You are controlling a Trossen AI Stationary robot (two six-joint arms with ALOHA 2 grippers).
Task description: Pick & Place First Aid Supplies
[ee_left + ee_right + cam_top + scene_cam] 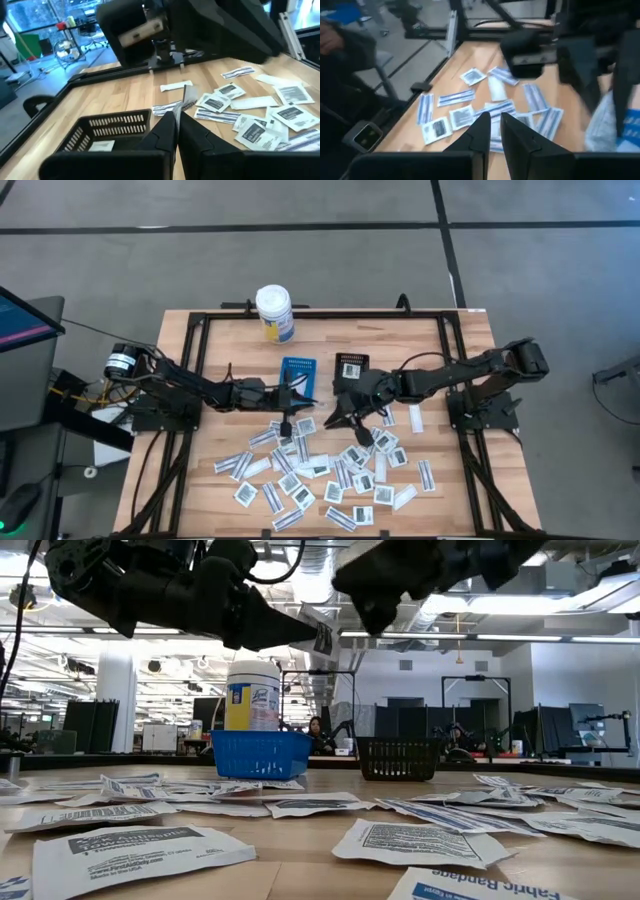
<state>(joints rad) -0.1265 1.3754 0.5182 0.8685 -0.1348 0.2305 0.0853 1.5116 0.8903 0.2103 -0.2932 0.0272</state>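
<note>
Your wooden table (460, 480) holds nearly every packet (300, 470) loose — left gripper (291, 395) pinches a strip (187, 97); right gripper (345, 418) near-closed, grip unclear.

Low view, right at the table's near edge: a white packet (478, 887) reads "Fabric Bandage" in blue letters. Beside it, other packets (128, 852) carry grey print blocks, too fine to read. Far back, the white bottle (251, 693) wears a yellow label, which reads "Lysol". The near left packet also reads "Made in the USA".
</note>
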